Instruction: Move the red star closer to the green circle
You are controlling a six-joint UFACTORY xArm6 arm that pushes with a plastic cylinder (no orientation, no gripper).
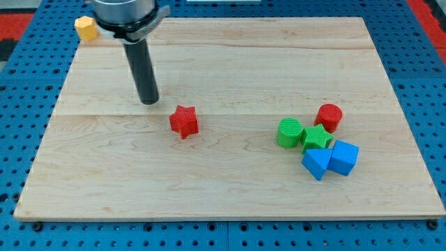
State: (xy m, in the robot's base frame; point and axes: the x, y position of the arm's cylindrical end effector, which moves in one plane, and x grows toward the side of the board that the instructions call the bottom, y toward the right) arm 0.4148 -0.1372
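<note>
The red star (184, 121) lies on the wooden board left of centre. The green circle (289, 132) sits well to its right, at the left side of a cluster of blocks. My tip (149, 102) rests on the board just up and to the left of the red star, a small gap apart from it. The dark rod rises from the tip toward the view's top.
Beside the green circle are a green star (316, 137), a red cylinder (328, 116), a blue triangular block (316, 164) and a blue cube (343, 157). A yellow block (86, 28) lies at the board's (230, 195) top left corner. Blue pegboard surrounds the board.
</note>
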